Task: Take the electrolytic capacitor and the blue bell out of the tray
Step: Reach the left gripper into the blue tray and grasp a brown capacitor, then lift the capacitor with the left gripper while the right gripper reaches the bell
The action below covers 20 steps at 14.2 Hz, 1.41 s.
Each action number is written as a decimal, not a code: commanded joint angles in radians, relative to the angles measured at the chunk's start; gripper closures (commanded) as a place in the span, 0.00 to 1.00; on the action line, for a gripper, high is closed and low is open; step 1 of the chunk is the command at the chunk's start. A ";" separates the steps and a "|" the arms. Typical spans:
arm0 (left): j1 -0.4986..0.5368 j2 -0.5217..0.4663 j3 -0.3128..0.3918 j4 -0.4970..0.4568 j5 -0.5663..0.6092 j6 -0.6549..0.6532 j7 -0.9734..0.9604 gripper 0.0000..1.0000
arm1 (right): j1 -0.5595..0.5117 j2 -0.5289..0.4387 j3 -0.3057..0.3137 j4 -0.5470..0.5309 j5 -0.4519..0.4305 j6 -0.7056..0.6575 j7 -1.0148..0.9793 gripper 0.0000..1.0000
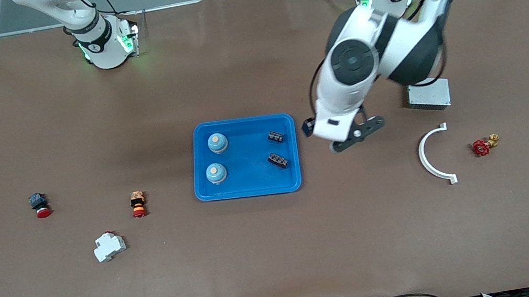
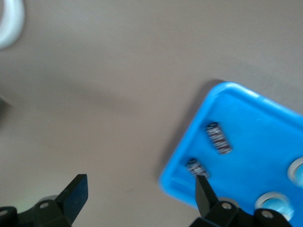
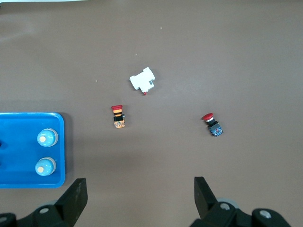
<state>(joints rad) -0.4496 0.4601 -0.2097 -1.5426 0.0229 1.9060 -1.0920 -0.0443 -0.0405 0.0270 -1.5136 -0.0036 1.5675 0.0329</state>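
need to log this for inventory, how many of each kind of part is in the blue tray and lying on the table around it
In the tray:
blue bells: 2
capacitors: 2
On the table:
red push buttons: 2
white breaker: 1
white curved bracket: 1
red valve: 1
grey metal box: 1
Total: 10

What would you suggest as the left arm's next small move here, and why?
Probably shift the left gripper sideways over the tray and lower it toward the electrolytic capacitor nearest it. The gripper is open and empty, above bare table just outside the tray's rim, while both capacitors and both blue bells still sit inside. The right arm waits near its base.
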 commanded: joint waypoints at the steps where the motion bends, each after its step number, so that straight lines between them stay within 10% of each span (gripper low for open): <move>1: -0.055 0.095 0.001 0.022 0.005 0.149 -0.199 0.00 | 0.006 0.005 0.001 0.015 -0.013 -0.004 0.009 0.00; 13: -0.156 0.284 0.001 -0.040 0.017 0.390 -0.546 0.14 | 0.191 0.008 0.007 0.007 -0.024 -0.076 0.030 0.00; 20: -0.156 0.284 0.001 -0.091 0.012 0.390 -0.572 0.26 | 0.473 0.120 0.007 0.006 -0.010 -0.043 0.464 0.00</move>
<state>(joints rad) -0.6030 0.7598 -0.2109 -1.6059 0.0229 2.2807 -1.6433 0.3680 0.0199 0.0439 -1.5194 -0.0043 1.5053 0.4215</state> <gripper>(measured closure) 0.242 0.000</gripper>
